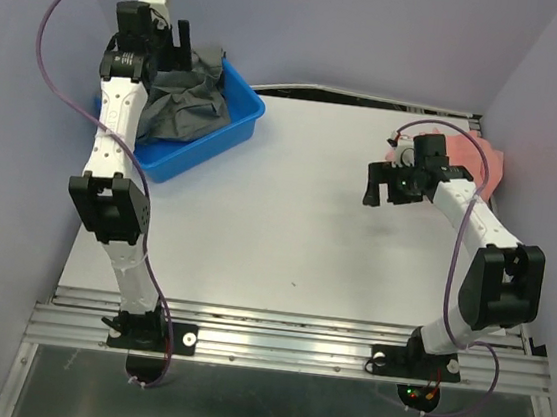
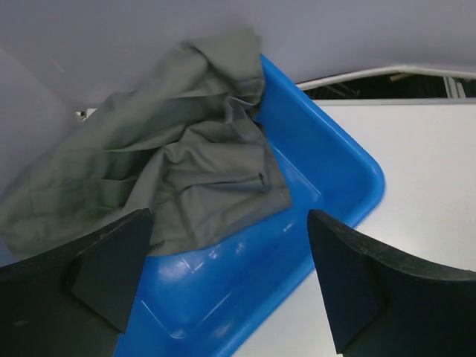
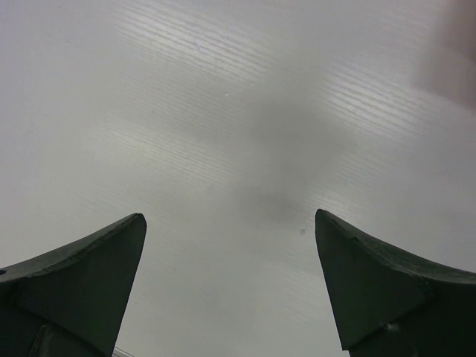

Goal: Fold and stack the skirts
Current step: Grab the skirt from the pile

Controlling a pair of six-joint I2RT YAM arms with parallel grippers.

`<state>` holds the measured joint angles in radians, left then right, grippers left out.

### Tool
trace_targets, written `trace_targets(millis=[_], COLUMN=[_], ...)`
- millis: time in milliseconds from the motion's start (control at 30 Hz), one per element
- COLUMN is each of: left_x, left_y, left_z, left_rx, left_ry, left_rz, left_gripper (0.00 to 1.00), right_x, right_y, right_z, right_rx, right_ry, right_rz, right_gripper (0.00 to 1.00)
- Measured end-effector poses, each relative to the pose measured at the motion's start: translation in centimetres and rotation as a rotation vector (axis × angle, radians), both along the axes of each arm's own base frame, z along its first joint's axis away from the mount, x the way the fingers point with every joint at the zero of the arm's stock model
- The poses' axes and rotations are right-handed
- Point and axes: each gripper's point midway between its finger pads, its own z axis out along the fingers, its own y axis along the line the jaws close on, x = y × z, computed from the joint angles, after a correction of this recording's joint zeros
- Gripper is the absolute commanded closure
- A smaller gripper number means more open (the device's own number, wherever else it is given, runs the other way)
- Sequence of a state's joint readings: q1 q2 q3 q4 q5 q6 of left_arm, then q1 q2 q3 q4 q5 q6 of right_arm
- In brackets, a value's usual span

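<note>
Both skirts unfolded, neither one gripped.
The grey skirt (image 1: pixel 185 102) lies crumpled in the blue tub (image 1: pixel 247 114) (spilling over its far rim), so the left arm stretches up over it, left fingers (image 2: pixel 104 268) spread wide, empty. The pink skirt (image 1: pixel 493 165) lies at the table's (image 1: pixel 296 231) far right edge. Beside it the bent right arm holds its right fingers (image 3: pixel 74 275) wide, empty, above bare table.

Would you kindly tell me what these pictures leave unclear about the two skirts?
Pink skirt: top view, partly behind the right arm; right wrist view, only a corner blur.
Grey skirt: bunched in the blue tub, so hem hidden; top view, left arm covers part.
</note>
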<state>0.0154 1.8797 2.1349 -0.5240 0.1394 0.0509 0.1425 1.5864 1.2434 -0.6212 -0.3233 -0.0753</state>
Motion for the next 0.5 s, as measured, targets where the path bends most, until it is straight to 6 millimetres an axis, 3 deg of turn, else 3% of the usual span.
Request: trace_targets(millis=[133,200,433,500], left_x=[3.5,5.0,8.7,9.5], left_y=[4.2,5.5,5.7,5.4], left_z=[-3.2,-6.5,-17.2,-19.4], left_rx=[-0.019,-0.020,-0.022,-0.018], left_ry=[0.028,0.075,0.216,0.237], left_rz=[0.121,0.165,0.110,0.070], left_gripper=[0.03,0.04,0.03,0.01], right_x=[0.2,0.4,1.6,1.7], right_y=[-1.3,-2.1,-4.0,-4.4], right_z=[-0.2,-0.1,0.3,0.3], right_rx=[-0.035,-0.058,-0.114,-0.132], right_ry=[0.001,0.007,0.000,-0.001], right_rz=[-0.025,-0.039,-0.062,-0.066], right_gripper=[0.00,0.00,0.00,0.00])
